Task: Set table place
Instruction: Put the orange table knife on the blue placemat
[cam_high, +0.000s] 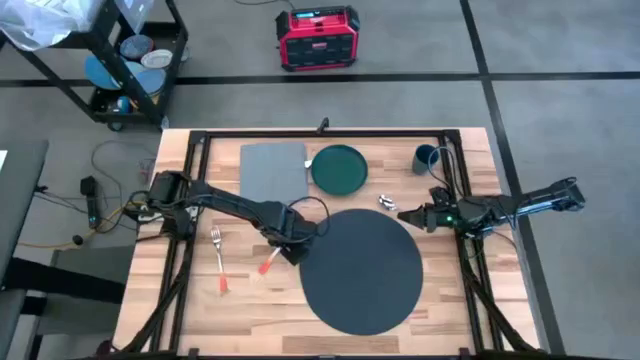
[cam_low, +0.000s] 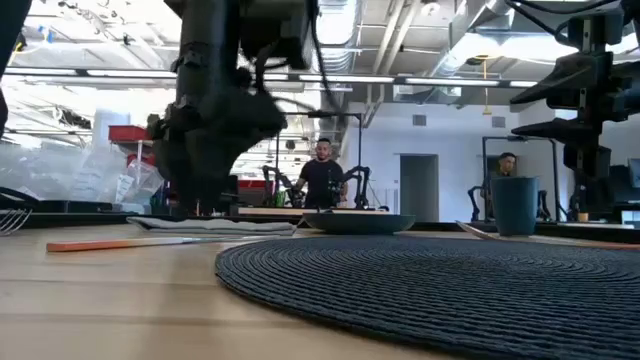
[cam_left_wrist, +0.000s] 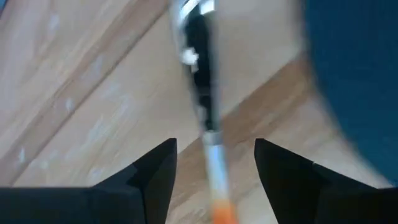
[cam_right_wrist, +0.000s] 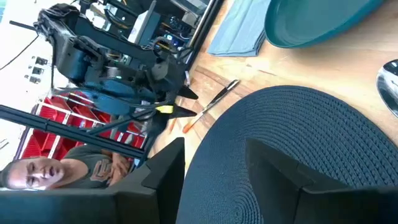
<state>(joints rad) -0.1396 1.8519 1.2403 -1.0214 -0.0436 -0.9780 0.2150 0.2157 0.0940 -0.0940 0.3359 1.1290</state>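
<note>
On the surface (cam_high: 150, 300), the placemat (cam_high: 362, 268) lies at the middle toward the near edge, with the plate (cam_high: 339, 168) just behind it and the napkin (cam_high: 273, 172) beside the plate on the left. A fork (cam_high: 218, 258) and a knife (cam_high: 272, 259) lie left of the placemat. A cup (cam_high: 426, 158) stands at the back right, and a spoon (cam_high: 387, 203) lies between it and the placemat.
</note>
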